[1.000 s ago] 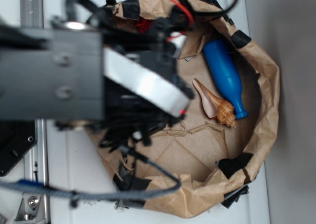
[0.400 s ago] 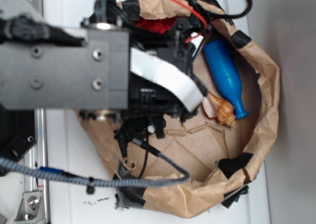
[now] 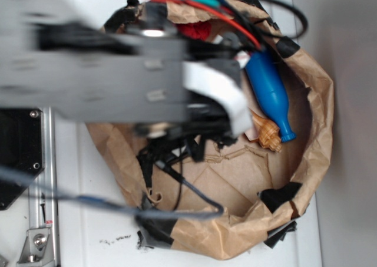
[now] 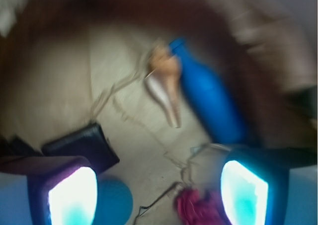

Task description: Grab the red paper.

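Note:
The red paper (image 4: 199,207) lies crumpled on the bag's floor at the bottom of the wrist view, just inside my right fingertip (image 4: 244,192). In the exterior view only a patch of the red paper (image 3: 194,30) shows at the top of the bag, behind the arm. My gripper (image 4: 159,194) is open and hovers over the floor, with nothing between the fingers. A blue ball (image 4: 113,203) sits beside my left fingertip (image 4: 73,197).
A big brown paper bag (image 3: 312,143) with black tape patches rings the scene. Inside lie a blue bottle (image 3: 270,90), a seashell (image 3: 268,134) and a dark flat piece (image 4: 82,145). My arm and its cables cover the bag's left half.
The arm has swung to the right and toward the top of the bag, now covering more of the shell. The frames are motion-blurred.

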### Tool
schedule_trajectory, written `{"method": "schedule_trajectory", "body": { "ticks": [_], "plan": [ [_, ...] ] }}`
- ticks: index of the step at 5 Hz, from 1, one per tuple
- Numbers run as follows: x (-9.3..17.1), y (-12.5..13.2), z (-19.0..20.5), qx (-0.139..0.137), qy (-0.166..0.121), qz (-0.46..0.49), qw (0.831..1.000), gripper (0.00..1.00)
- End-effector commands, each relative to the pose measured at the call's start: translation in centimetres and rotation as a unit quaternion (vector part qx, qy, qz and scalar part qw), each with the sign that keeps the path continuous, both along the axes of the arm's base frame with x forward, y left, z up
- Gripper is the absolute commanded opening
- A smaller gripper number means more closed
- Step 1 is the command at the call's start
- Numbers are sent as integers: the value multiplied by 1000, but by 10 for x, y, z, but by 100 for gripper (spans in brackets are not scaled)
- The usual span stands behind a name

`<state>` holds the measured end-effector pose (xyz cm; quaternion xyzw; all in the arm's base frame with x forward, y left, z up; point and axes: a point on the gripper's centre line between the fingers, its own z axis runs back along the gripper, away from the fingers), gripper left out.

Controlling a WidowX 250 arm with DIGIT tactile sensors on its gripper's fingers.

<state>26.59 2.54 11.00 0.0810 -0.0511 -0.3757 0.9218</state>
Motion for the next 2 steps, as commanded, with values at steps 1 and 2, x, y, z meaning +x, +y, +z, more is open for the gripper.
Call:
{"method": "schedule_trajectory", "body": {
  "ticks": [1, 2],
  "plan": [
    [4, 29, -18, 91, 74, -157, 981, 100],
    [7, 56, -23, 86, 100, -185, 974, 100]
  ]
}}
